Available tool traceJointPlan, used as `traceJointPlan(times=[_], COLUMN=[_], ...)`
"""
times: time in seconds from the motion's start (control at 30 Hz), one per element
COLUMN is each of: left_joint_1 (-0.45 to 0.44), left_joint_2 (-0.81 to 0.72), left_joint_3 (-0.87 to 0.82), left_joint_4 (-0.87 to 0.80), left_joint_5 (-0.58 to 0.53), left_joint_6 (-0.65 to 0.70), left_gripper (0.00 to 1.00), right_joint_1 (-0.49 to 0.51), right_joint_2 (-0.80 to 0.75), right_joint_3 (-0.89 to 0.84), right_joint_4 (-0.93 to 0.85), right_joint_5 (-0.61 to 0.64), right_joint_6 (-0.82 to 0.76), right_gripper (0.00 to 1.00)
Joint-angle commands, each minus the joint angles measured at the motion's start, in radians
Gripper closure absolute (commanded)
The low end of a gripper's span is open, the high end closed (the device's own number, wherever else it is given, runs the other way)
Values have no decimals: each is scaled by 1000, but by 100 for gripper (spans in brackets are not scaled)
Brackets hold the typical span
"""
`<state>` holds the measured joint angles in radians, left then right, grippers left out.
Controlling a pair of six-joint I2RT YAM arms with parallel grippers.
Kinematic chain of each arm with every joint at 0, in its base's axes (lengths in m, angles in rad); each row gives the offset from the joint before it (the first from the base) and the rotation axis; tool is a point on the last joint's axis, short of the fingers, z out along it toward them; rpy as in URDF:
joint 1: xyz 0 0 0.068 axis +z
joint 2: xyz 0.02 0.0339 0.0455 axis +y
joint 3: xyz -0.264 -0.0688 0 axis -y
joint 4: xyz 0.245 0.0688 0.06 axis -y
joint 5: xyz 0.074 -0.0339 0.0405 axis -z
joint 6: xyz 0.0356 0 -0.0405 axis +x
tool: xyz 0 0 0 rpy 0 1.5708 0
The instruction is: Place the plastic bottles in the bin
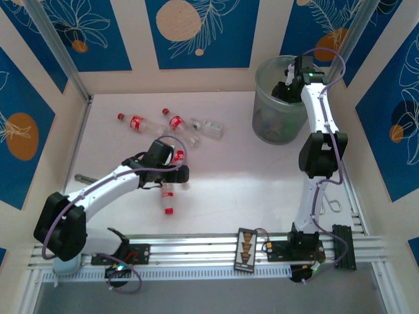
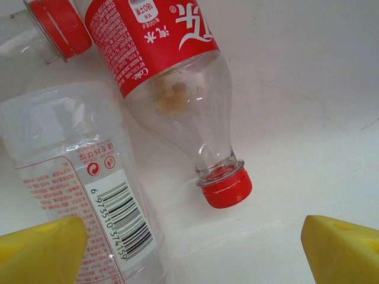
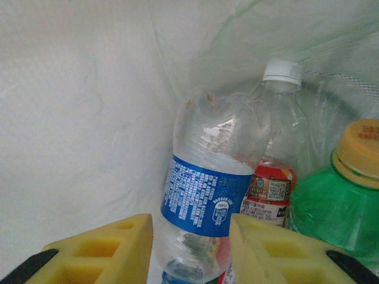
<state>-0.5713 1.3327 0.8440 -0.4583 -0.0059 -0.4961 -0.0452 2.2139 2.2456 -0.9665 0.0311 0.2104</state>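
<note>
My right gripper [image 1: 289,81] hangs inside the mouth of the bin [image 1: 265,127]. In the right wrist view its yellow pads [image 3: 106,251] stand a narrow gap apart, around [image 3: 190,248]. A blue-labelled plastic bottle [image 3: 207,165] lies just below them against the bin wall [image 3: 89,118], free of the pads. Beside it are a white-capped bottle [image 3: 283,89] and a green one [image 3: 331,207]. My left gripper [image 1: 174,171] is open wide [image 2: 192,251] low over the table, above a red-capped, red-labelled bottle [image 2: 177,89] and a clear bottle with a barcode [image 2: 65,165].
More bottles lie at the back of the table [image 1: 134,122], [image 1: 175,121], [image 1: 209,127]. One red-capped bottle [image 1: 168,196] lies just near of the left gripper. A metal tool [image 1: 85,178] rests at the left wall. An aluminium rail [image 1: 196,245] runs along the near edge.
</note>
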Motion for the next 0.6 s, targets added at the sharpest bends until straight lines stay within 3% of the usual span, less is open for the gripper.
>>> traceJointPlan(times=[0.0, 0.3, 0.57], left_joint_1=[6, 6, 6], left_joint_2=[-4, -53, -94], left_joint_3=[2, 9, 16], left_joint_4=[-31, -123, -200], left_joint_5=[-22, -58, -61], left_joint_6=[-6, -11, -21], left_gripper=[7, 7, 8], right_joint_1=[7, 7, 1], right_joint_2=[63, 135, 37], right_joint_3=[26, 34, 35], right_joint_4=[-16, -5, -15], right_joint_5=[-58, -81, -56], right_joint_6=[6, 17, -2], right_gripper=[63, 67, 61])
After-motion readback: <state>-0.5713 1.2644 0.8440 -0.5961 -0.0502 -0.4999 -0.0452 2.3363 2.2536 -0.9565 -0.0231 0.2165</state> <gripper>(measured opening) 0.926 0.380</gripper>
